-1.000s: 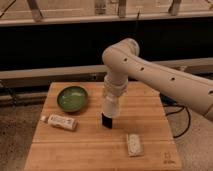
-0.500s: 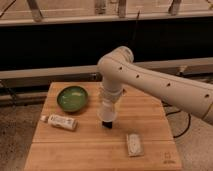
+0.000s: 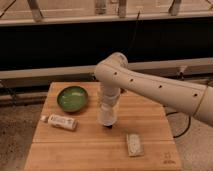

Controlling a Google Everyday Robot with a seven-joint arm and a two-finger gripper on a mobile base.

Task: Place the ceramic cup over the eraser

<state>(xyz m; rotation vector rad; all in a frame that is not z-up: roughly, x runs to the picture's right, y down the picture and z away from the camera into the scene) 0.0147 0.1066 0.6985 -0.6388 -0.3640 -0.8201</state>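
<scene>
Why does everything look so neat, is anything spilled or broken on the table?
Nothing stands out. The green bowl sits upright, the tube and pale packet lie flat on the wooden table. The gripper hangs at the table's middle, well above the surface. No spill or damage shows.

The gripper hangs high over the desk middle. Bowl and tube stand left, packet right; front-left desk lies open.
</scene>
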